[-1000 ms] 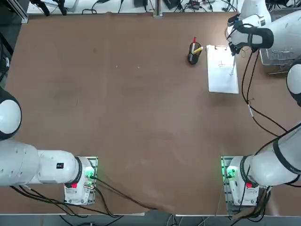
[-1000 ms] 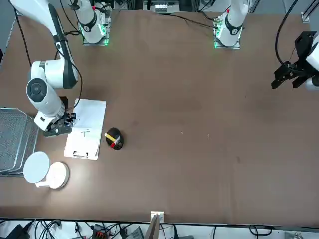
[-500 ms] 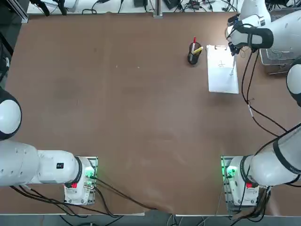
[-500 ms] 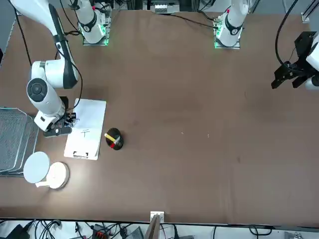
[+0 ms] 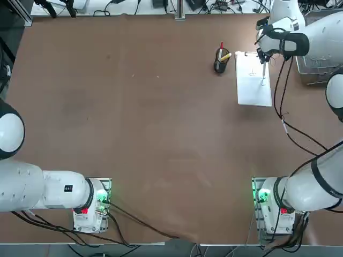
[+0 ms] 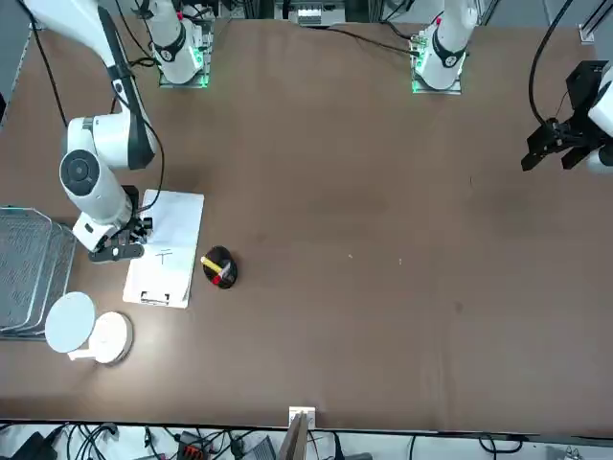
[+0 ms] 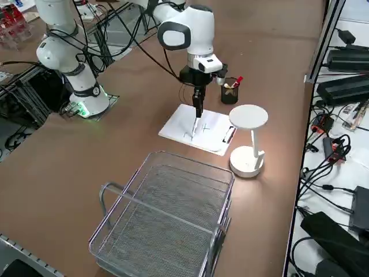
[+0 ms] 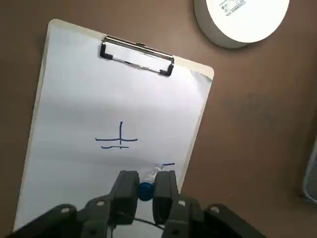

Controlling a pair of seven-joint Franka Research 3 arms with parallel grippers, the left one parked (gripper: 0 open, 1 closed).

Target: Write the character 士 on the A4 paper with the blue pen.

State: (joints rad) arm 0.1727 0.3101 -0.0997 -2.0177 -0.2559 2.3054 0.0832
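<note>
R gripper [image 8: 145, 191] over A4 paper [image 8: 74, 99], near sheet's edge toward wire basket [image 7: 167, 219]. Jaws narrow, clamped on blue pen [image 8: 147, 187]; pen roughly upright, tip at or just above sheet, contact unclear. Paper lies at table's far right, beside black pen cup [image 5: 220, 64] w/ red pen [image 5: 221, 47] and yellow pen [image 5: 225, 55]. Wrist view shows metal clip [image 8: 137, 56], drawn cross w/ short stroke under it, plus small dash by pen tip. Side view shows white lamp [image 7: 248, 138] beside clip end.
</note>
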